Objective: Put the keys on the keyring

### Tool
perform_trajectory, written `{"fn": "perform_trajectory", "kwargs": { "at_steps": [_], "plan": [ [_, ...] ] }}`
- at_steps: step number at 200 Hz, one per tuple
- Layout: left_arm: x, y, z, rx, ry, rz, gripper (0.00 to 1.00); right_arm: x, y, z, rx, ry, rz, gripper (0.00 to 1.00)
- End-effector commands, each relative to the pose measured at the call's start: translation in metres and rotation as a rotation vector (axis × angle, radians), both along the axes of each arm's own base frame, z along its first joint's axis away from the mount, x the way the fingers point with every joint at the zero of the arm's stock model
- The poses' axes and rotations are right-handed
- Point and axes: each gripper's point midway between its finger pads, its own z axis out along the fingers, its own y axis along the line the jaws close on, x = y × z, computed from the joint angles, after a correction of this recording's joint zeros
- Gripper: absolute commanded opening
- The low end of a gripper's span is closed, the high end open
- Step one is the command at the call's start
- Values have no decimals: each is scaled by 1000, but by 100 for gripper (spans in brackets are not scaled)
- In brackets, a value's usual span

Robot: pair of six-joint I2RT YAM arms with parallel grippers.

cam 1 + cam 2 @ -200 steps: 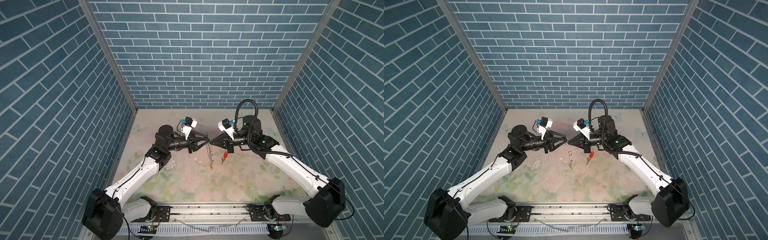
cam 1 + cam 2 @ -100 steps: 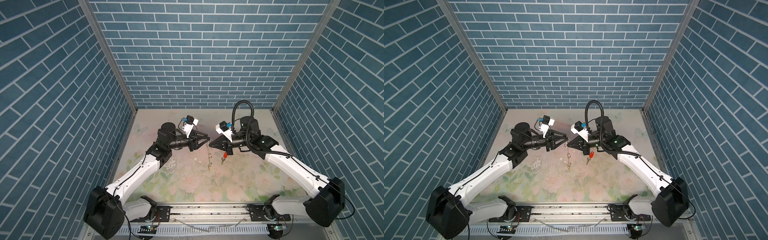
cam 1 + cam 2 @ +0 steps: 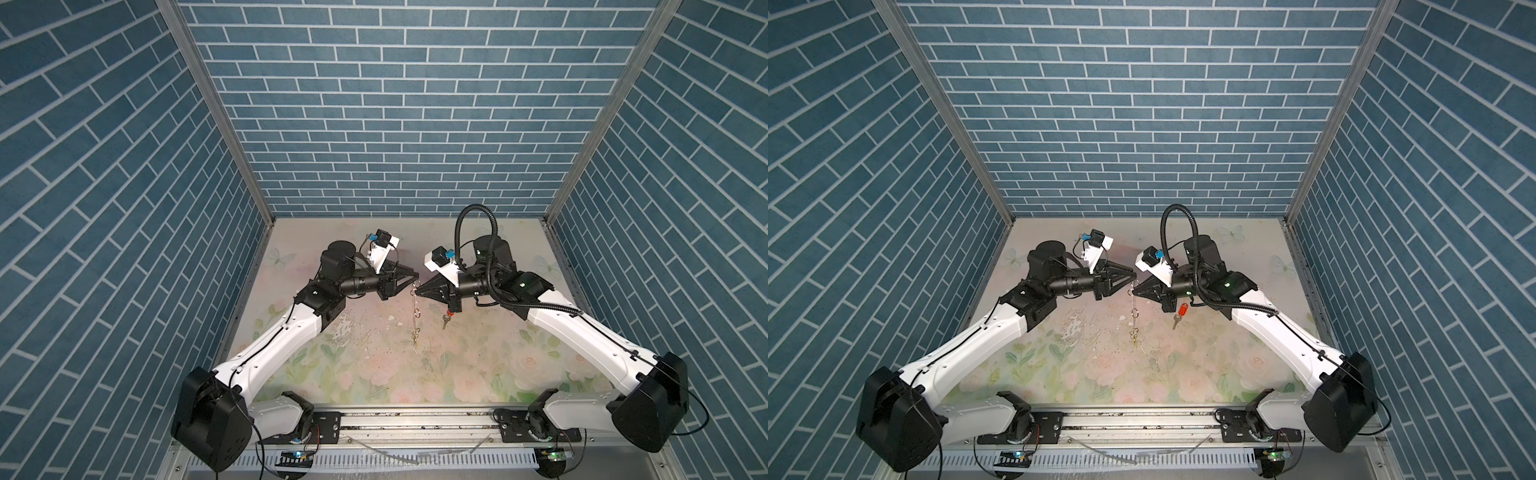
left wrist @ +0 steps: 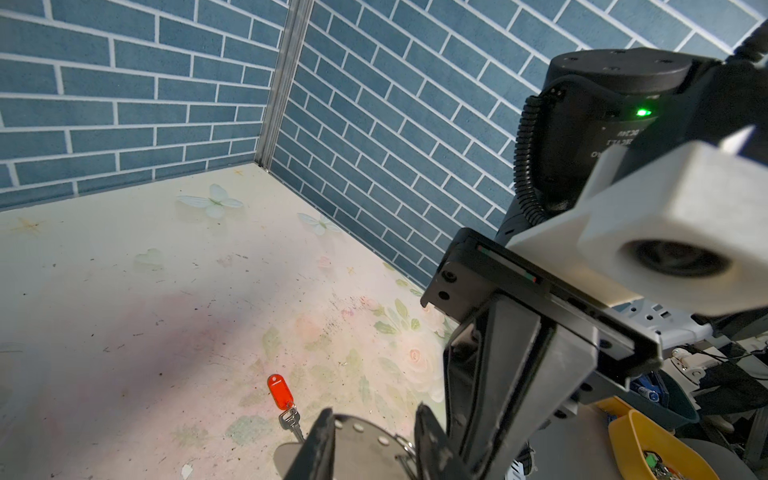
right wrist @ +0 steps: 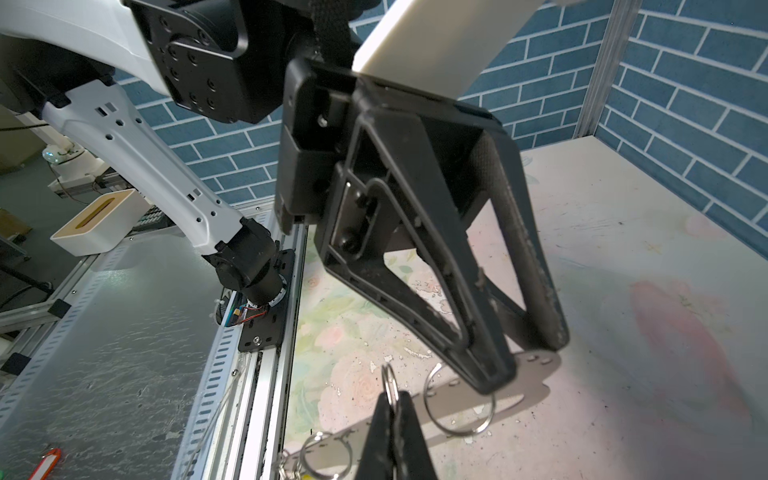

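The keyring (image 3: pixel 414 309) hangs over the counter (image 3: pixel 478 374), its top between both hands — left hand (image 3: pixel 414 278) at 9 o'clock, right hand (image 3: pixel 419 289) at 3. A hanging key (image 3: pixel 1134 338) sits at its bottom (6 o'clock); a loose key (image 3: pixel 1179 316) lies on the counter at its 3 o'clock.

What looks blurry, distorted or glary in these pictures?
Left wrist view: the close white camera housing is soft, the red-tagged key crisp. Both top views: the wide lens splays the brick walls outward. Right wrist view: patchy glare on the metal sheet.
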Motion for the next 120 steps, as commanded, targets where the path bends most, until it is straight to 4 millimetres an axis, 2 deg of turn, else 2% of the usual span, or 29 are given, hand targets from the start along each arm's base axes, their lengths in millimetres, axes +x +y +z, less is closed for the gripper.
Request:
{"fn": "perform_trajectory", "kwargs": {
  "at_steps": [1,40,120],
  "plan": [
    [3,-1,-1,29,-5,12,32,5,4,19,14,-115,4,0],
    [9,0,-3,42,-1,32,27,5,8,11,-20,-131,-3,0],
    [14,-4,-13,82,32,39,29,12,14,-2,-85,-174,-44,0]
  ]
}}
